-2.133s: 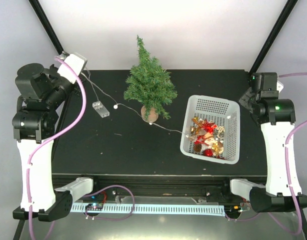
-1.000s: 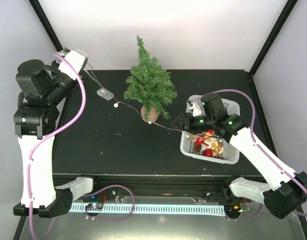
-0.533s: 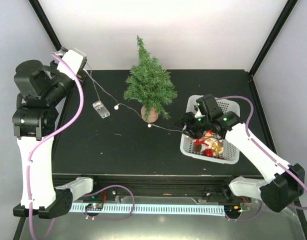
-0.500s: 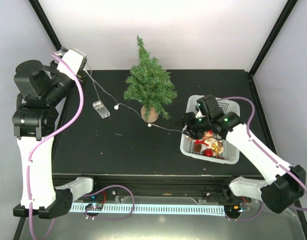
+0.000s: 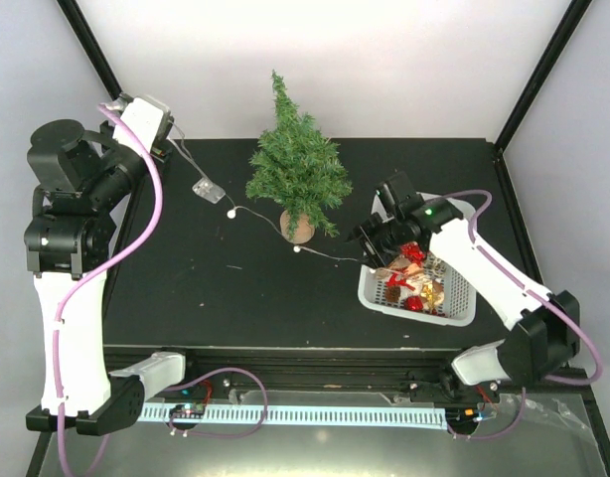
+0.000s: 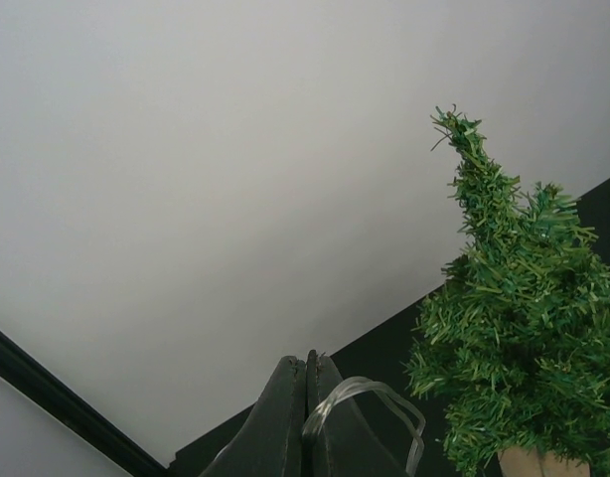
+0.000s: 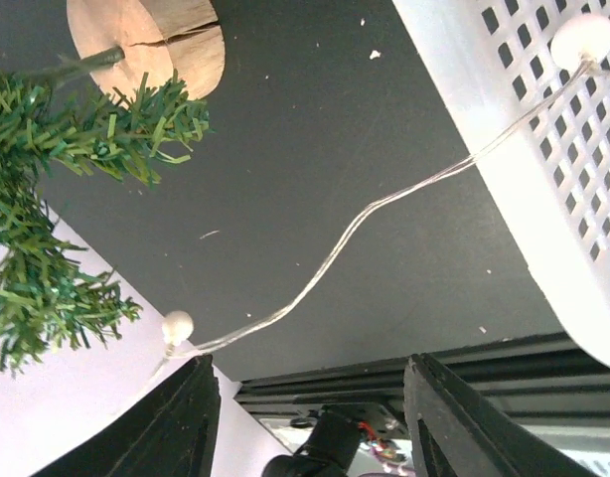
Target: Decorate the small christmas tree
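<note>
Clamps light string (image 7: 176, 326) in left pincer (image 6: 306, 370); hovers right pincer (image 7: 307, 378) apart, seemingly above it, right of upright small christmas tree (image 5: 298, 169).

— Do we read any lettering, label, brand or number anywhere?
— No. We find nothing legible in any of our three views, near or far.

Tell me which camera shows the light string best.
Top external: the light string runs whole from the left gripper, past the small christmas tree, to the basket. Right wrist shows one stretch with two bulbs; left wrist only a loop beside its shut fingers.
</note>
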`<state>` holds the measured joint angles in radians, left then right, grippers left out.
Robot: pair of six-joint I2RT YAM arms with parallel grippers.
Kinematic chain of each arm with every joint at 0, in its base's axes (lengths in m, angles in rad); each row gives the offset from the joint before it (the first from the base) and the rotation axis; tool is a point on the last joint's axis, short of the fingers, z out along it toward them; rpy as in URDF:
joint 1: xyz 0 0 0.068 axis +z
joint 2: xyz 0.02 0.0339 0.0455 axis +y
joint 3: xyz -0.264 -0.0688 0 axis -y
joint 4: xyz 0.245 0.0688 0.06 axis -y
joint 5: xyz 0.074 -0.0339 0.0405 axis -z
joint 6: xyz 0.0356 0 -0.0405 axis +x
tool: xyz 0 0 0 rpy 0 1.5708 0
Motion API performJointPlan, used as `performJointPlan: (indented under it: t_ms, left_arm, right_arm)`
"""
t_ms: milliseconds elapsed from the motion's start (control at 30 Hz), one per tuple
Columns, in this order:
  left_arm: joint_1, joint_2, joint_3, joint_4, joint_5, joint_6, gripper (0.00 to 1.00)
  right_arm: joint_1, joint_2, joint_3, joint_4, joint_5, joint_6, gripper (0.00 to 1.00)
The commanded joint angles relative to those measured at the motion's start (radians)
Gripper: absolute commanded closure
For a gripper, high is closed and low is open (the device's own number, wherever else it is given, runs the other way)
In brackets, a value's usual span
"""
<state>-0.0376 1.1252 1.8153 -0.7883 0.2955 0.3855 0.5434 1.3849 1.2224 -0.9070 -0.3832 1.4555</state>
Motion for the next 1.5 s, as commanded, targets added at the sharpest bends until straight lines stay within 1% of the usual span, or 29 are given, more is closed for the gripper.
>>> performJointPlan:
  t_ms: [0,167,367,567,967,1233,1467]
  left_arm:
    - [0.004,-0.019,0.028,-0.003,0.004,-0.024,0.98]
    - [0.0,-0.018,0.037,-0.011,-0.004,-0.018,0.98]
    - [-0.008,-0.019,0.041,-0.011,-0.006,-0.014,0.98]
    - [-0.011,-0.02,0.047,-0.014,0.027,-0.023,0.98]
    - [-0.029,-0.016,0.075,-0.036,0.024,-0.014,0.98]
    - [-0.033,-0.007,0.097,-0.055,0.01,0.0,0.98]
    - [-0.033,0.003,0.112,-0.065,0.012,-0.002,0.99]
  right_arm:
    - [0.007,0.072,0.093,-0.117,-0.012,0.076,0.49]
    - [0.034,0.151,0.163,-0.191,-0.026,0.079,0.54]
    - [0.056,0.19,0.154,-0.189,-0.048,0.083,0.58]
    - [0.056,0.224,0.135,-0.144,-0.048,0.085,0.6]
    - [0.039,0.298,0.121,-0.083,-0.052,0.043,0.61]
    - [-0.023,0.275,0.107,-0.062,-0.023,0.016,0.62]
    - [-0.045,0.266,0.093,-0.054,-0.007,0.009,0.63]
